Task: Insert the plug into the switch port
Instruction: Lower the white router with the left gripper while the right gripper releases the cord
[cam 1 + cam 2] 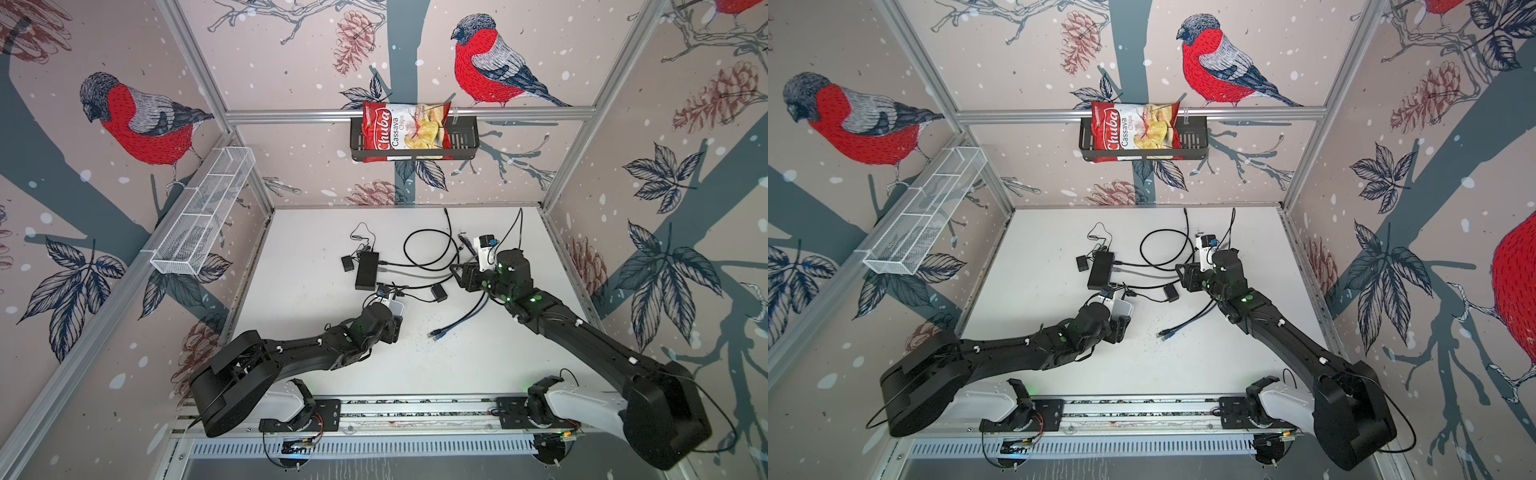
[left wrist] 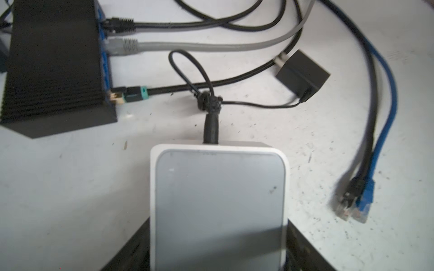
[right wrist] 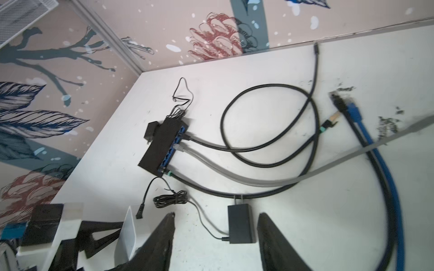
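switch (image 1: 367, 270): black, flat on white table (image 1: 436, 374), just left of centre in both top views. teal-collared plug (image 2: 131, 93) at its end port nearest the left arm, gold tip showing; seating depth unclear. left gripper (image 2: 218, 234) clamped on white box (image 2: 218, 187), just below the switch in frame. right gripper (image 3: 216, 218) right of centre, jaws apart, nothing between them.

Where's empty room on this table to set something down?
Bare: the white tabletop in front, between loose blue cable and metal rail; also the far-left corner beyond the black ribbed switch box. Crowded: the middle, cables right of the switch.
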Controlling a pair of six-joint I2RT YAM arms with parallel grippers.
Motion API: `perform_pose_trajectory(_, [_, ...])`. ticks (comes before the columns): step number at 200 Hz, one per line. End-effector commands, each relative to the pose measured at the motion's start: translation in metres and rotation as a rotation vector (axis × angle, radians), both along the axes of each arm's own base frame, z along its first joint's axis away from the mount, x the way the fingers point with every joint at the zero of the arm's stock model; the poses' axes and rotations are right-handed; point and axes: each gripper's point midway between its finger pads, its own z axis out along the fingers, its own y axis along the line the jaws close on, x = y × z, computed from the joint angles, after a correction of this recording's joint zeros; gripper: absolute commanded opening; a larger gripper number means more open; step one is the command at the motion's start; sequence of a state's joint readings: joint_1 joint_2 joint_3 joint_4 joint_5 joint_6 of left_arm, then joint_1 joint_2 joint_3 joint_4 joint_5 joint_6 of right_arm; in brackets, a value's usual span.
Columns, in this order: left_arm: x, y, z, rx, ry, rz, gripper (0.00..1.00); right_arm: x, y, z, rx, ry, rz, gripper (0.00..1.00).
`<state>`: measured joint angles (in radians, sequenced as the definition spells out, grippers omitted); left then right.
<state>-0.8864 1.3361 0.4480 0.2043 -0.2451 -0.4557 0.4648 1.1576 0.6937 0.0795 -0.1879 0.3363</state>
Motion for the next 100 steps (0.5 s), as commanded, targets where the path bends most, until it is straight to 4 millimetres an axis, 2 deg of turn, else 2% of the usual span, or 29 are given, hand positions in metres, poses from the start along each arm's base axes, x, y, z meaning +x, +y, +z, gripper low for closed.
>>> perform_pose_trajectory(1, [-0.003,0.016,-0.01,0.047,0.067,0.081,0.41,0.003,-0.005,0.0,-0.022,-0.008,-0.014,0.57])
perform_pose_trajectory(64, [0.005,0.033,-0.028,0.126,0.188,0.202,0.5,0.007,-0.006,-0.01,-0.033,0.012,-0.028,0.57])
perform_pose_trajectory(100, [0.008,0.043,-0.04,0.196,0.25,0.236,0.63,0.011,-0.01,-0.017,-0.058,0.019,-0.048,0.58])
